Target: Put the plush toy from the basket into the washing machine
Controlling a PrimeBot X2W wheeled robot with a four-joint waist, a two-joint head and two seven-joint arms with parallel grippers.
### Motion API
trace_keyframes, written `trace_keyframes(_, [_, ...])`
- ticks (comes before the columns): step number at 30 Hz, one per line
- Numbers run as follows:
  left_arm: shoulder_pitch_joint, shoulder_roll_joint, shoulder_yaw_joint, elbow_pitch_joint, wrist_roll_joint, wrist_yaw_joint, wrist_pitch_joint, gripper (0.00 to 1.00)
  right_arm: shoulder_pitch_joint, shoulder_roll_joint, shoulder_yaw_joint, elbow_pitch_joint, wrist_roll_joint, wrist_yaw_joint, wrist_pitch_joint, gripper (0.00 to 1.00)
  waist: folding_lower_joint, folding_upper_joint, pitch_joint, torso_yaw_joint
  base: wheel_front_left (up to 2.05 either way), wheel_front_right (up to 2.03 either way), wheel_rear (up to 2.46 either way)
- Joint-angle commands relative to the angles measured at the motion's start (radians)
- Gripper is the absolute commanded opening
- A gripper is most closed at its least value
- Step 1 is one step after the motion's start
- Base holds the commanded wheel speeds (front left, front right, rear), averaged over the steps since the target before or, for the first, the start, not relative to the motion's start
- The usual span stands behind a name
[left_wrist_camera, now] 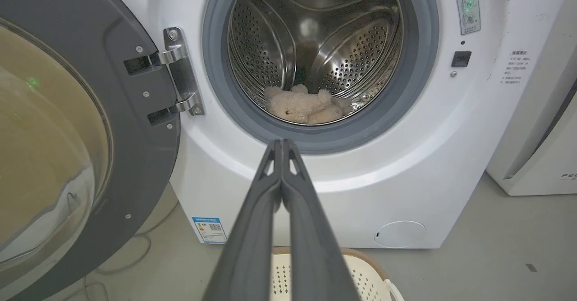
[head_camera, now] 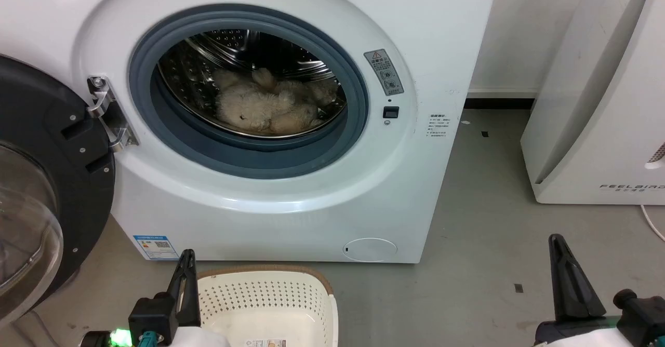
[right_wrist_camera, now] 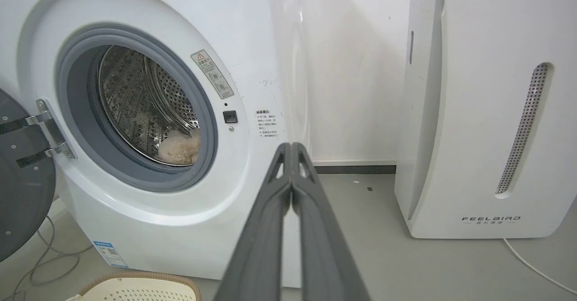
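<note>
With plush toy in washing machine, left gripper and right gripper jaws pinched together empty, could clip open door swinging left.

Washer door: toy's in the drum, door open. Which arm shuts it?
Left, likely. The open door hangs on the robot's left, close to the left pincer; the right pincer sits far to the right.

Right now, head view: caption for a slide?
Plush toy lies in the washer, door open; basket on the floor in front.
</note>
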Motion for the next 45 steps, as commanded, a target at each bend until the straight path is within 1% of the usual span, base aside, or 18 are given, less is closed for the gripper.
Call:
trace_keyframes(1, [-0.007,-0.004,0.002,-0.011,0.004,-0.006,0.010,0.00,-0.014,0.000,0.004,0.004,-0.009,0.000,0.013,0.00,0.0001,-0.0001,0.000,-0.001,0.00,0.00,0.00])
trace_keyframes(45, [-0.022,-0.012,0.010,-0.055,0.014,-0.038,0.098,0.00,-0.048,0.000,0.021,0.017,-0.073,0.000,0.101,0.00,0.0001,-0.0001,0.002,-0.010,0.00,0.00,0.00])
